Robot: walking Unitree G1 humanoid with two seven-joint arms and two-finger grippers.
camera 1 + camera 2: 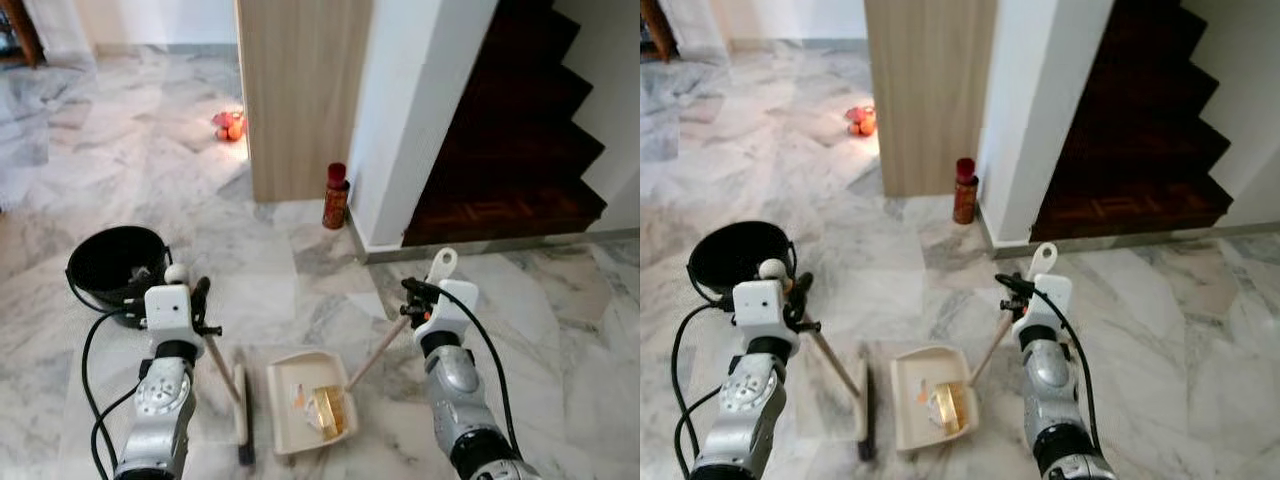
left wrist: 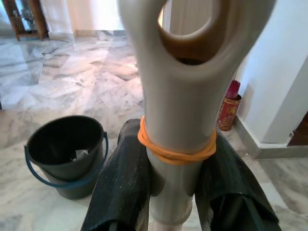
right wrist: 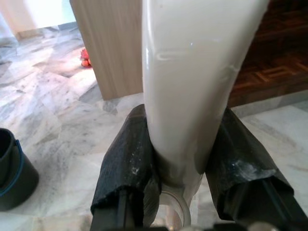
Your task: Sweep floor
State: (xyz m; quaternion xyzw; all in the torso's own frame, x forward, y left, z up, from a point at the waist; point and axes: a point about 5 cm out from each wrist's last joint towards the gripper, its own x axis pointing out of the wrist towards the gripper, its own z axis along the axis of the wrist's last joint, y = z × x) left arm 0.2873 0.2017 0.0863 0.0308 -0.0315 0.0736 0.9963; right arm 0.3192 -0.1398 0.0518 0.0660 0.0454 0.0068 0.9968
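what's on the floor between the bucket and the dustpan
The broom, its head resting on the marble floor between the black bucket and the dustpan, in the left eye view.

The room is bright with soft daylight. A warm, glowing patch lies on the marble floor near the wooden panel, and the floor shines a little there. The stairs are very dark, and their steps are hard to see. The bucket is dark inside. Both eye views are a little blurry. In the wrist views, the pale handles close to the camera look blurry, and one handle has a white shine on it.
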